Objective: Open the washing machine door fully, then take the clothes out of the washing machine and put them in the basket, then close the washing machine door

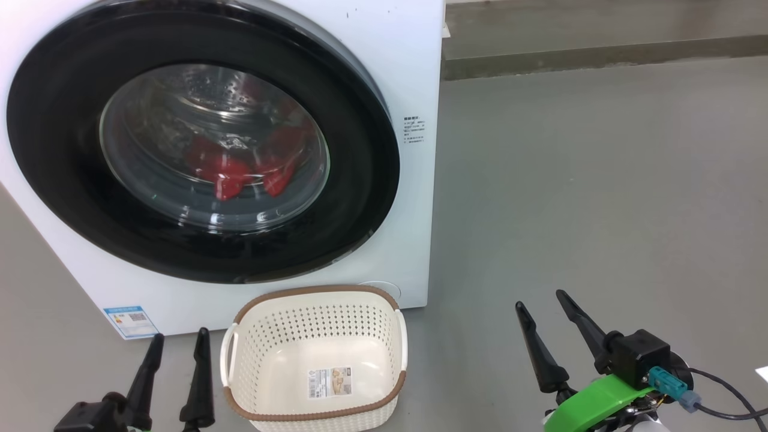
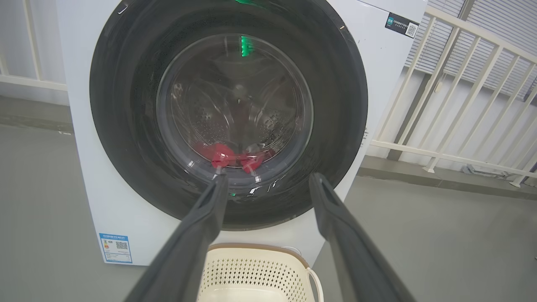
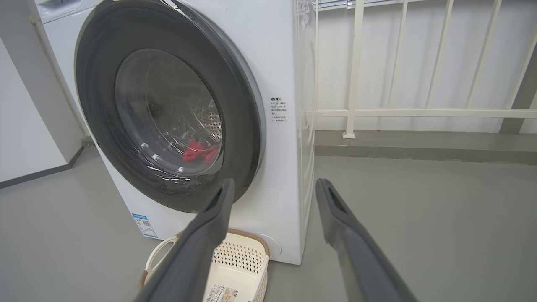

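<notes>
Plainly, the white front-loading washing machine (image 1: 414, 60) stands on the grey floor (image 1: 600, 180) with its large round door (image 1: 54, 150), glossy black rim around a bulging clear glass window, shut flat against the front. Behind the glass, the bright red fabric clothes (image 1: 228, 168) lie at the bottom of the perforated steel drum. A small blue label sticker (image 1: 130, 321) with a QR code sits at the machine's lower front corner on the robot's left, and a short block of dark print (image 1: 414, 130) sits beside the door on the right; neither can be read. The left wrist view adds a black sticker with a QR code (image 2: 402, 25) at the machine's upper corner, its writing too small to read. The cream-white perforated plastic basket (image 1: 312, 293) with a brown woven-look rim stands on the floor just in front of the machine, holding no clothes, a paper label sticker (image 1: 329, 381) on its bottom. The left gripper (image 1: 180, 336) hangs beside the basket, its fingers spread wide and holding nothing; the right gripper (image 1: 540, 300), well apart on the other side, is likewise spread and empty. The right wrist view brings in a cream railing (image 3: 356, 63) beside the machine.
</notes>
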{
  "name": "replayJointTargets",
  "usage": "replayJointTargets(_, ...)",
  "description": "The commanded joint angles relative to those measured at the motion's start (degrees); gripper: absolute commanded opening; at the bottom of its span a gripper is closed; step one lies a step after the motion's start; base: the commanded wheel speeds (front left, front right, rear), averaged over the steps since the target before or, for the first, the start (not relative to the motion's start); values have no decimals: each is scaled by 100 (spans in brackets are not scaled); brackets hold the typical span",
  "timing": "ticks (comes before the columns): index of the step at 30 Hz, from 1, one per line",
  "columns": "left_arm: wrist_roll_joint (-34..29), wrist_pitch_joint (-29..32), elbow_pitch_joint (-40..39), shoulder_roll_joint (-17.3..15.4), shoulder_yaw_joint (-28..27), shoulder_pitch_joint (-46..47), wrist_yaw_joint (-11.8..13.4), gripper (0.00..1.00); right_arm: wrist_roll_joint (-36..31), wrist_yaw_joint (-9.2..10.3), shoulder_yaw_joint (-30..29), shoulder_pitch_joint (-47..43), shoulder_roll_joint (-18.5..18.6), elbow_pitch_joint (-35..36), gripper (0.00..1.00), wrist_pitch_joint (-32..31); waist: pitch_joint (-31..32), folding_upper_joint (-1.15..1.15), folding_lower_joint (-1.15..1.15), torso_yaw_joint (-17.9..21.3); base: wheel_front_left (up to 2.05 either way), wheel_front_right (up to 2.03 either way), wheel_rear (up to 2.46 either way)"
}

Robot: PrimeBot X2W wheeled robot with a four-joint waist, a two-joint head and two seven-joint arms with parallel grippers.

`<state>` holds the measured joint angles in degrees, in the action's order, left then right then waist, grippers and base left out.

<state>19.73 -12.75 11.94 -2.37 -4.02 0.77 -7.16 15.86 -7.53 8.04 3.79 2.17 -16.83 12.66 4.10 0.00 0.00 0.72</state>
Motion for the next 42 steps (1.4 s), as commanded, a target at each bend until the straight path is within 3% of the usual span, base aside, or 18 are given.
replayJointTargets(1, -186, -79, -144, -110, -161, 95, -30, 100, -190, 4, 141, 250, 59, 170, 100, 88, 4, 0, 0, -5, 0, 0, 0)
replayJointTargets(10, -686, -225, -150, -172, -152, 95, -33, 100, -764, 4, 234, 274, 71, 207, 100, 234, 36, 0, 0, -3, 0, 0, 0)
replayJointTargets(26, -657, -225, -101, -215, -145, 112, -33, 100, -660, 4, 196, 252, 71, 184, 100, 234, -2, 0, 0, 6, 0, 0, 0)
replayJointTargets(27, -655, -225, -97, -214, -140, 112, -33, 100, -601, 4, 188, 250, 71, 178, 93, 234, -2, 0, 0, 1, 0, 0, 0)
replayJointTargets(28, -651, -225, -94, -214, -134, 113, -33, 100, -551, 4, 179, 252, 71, 174, 78, 234, -4, 0, 0, -5, 0, 0, 0)
replayJointTargets(29, -645, -225, -90, -213, -126, 115, -33, 100, -503, 4, 178, 256, 71, 165, 55, 234, -8, 0, 0, -13, 0, 0, 0)
replayJointTargets(33, -628, -225, -82, -214, -92, 135, -33, 100, -344, 4, 180, 308, 71, 125, 26, 234, -46, 0, 0, -45, 0, 0, 0)
replayJointTargets(35, -600, -225, -118, -214, -83, 154, -33, 100, -275, 4, 223, 352, 71, 90, 0, 234, -82, 0, 0, -61, 0, 0, 0)
replayJointTargets(42, -499, -225, -299, -211, -5, 212, -33, 100, 336, 4, 293, 630, 71, -104, 0, 234, -292, 0, 0, -171, 0, 0, 0)
